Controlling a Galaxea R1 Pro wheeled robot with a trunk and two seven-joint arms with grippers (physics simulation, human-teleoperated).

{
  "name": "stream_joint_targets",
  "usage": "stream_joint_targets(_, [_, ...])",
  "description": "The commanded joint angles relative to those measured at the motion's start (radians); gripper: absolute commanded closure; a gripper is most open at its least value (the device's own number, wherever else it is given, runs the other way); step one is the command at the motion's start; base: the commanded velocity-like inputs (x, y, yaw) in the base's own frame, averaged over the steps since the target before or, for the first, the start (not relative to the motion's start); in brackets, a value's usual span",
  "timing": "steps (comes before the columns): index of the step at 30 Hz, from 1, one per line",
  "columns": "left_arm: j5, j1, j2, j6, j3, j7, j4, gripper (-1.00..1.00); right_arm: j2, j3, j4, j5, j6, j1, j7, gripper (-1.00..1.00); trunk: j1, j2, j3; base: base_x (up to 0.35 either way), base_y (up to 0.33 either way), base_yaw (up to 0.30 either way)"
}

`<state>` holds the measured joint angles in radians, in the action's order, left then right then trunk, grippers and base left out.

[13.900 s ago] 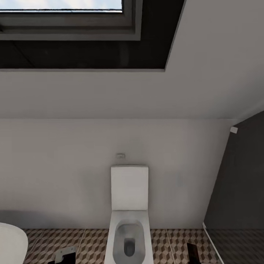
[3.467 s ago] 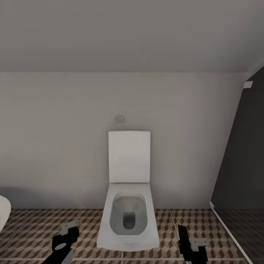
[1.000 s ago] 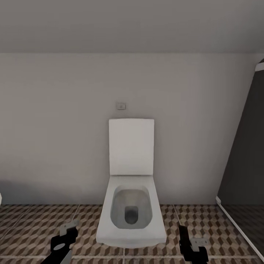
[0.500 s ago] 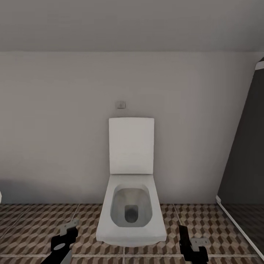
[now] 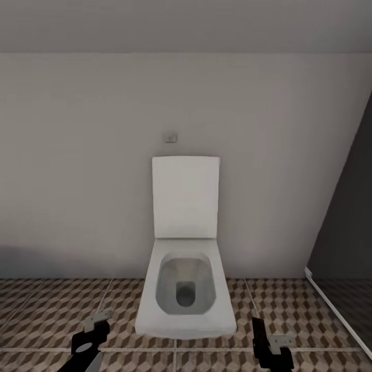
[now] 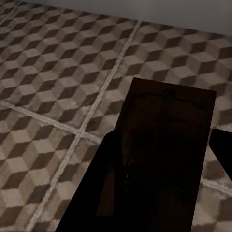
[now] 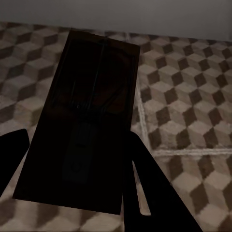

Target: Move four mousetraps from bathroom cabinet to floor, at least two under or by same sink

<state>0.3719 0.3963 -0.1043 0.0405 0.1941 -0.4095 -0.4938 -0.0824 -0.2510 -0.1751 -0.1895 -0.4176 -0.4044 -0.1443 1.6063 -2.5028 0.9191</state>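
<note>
Head view: white toilet [image 5: 185, 289], lid up, against a pale wall; small plate [image 5: 169, 137] on the wall above it. Floor [image 5: 46, 310] in brown cube tiles. Dark panel [image 5: 351, 227] at the right, cut off by the frame edge.

Left gripper [image 5: 89, 338] and right gripper [image 5: 268, 343] low in view, arms cut off at the bottom edge.

Left wrist: dark mousetrap [image 6: 164, 159] clamped between the black fingers [image 6: 104, 193], held above the tiles; metal parts hard to make out.

Right wrist: second mousetrap [image 7: 84, 111] gripped between the fingers [image 7: 150, 188], also over tile. Its lower end is plain against the lighter tiles.
</note>
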Motion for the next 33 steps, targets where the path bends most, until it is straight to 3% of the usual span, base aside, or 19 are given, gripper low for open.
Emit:
stream_joint_targets(1, [0.01,0.001,-0.001,0.004,0.008,-0.007,0.0,1.0,0.0,-0.009,0.0,-0.008,-0.003,-0.001,-0.004,1.0,0.0,-0.001,0.005,0.17,0.088,0.0])
stream_joint_targets(17, [0.01,0.001,0.002,0.006,0.01,-0.011,0.0,1.0,-0.005,-0.008,-0.002,-0.007,-0.003,-0.001,-0.005,1.0,0.008,-0.004,0.067,0.059,0.025,0.0])
stream_joint_targets(23, [0.013,0.0,0.011,0.007,0.012,-0.01,-0.002,1.0,-0.052,-0.004,-0.01,-0.004,-0.003,-0.001,-0.006,1.0,0.008,-0.004,0.067,0.0,0.0,0.0])
stream_joint_targets(33, [0.013,0.001,0.012,0.015,0.012,-0.009,-0.002,1.0,-0.062,-0.008,-0.014,-0.003,-0.001,-0.001,-0.002,1.0,0.008,-0.004,0.067,0.0,0.0,0.0])
